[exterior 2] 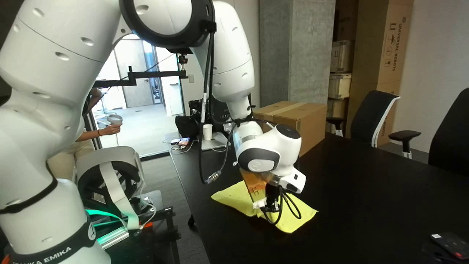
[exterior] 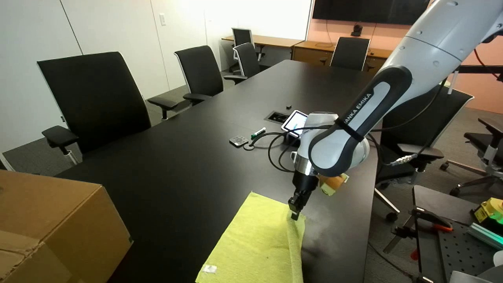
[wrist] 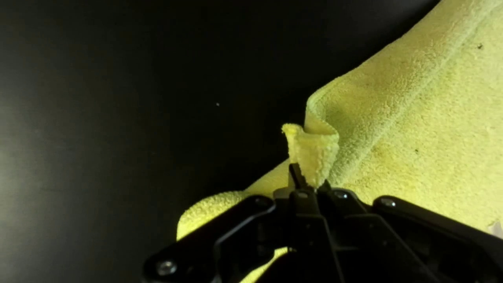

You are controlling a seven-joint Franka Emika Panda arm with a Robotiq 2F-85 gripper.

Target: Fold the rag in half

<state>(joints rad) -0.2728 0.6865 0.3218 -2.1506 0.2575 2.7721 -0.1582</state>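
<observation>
The black two-fingered tool (wrist: 310,184) pinches one side edge of the soft, bright yellow-green, rectangular cloth rag (exterior: 255,239), and a small crumpled bit sticks out from its grip. The rag lies on the smooth black surface (exterior: 177,184), with a long crease running along that side. A brown cardboard box (exterior: 74,228) sits apart from the rag.

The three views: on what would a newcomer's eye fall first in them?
Most likely on the white arm, which takes up much of the left of an exterior view. Next comes the yellow-green rag on the dark table, a bit of it pinched in the gripper. The brown box stands out too, in the lower left corner of an exterior view.
</observation>
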